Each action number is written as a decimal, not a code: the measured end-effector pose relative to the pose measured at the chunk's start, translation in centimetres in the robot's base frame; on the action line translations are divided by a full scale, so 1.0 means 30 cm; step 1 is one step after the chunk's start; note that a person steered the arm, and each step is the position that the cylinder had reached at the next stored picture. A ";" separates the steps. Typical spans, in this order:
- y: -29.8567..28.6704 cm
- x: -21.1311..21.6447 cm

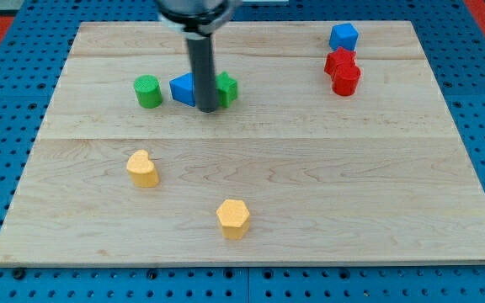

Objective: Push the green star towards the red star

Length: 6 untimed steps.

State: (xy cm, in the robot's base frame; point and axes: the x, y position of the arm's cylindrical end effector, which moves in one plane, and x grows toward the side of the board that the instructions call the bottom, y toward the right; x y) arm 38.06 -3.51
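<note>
The green star point(226, 88) lies in the upper middle of the wooden board point(251, 202), partly hidden behind my rod. My tip point(208, 109) stands at its left front edge, between it and a blue triangle block point(183, 88). The red star point(338, 61) lies at the upper right, touching a red cylinder just below it. The two red blocks are far to the right of the green star.
A green cylinder point(148, 91) stands left of the blue triangle. A blue cube point(343, 37) sits above the red star near the top edge. A yellow heart-like block point(142, 168) and a yellow hexagon block point(233, 218) lie in the lower half.
</note>
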 end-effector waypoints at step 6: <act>0.125 -0.267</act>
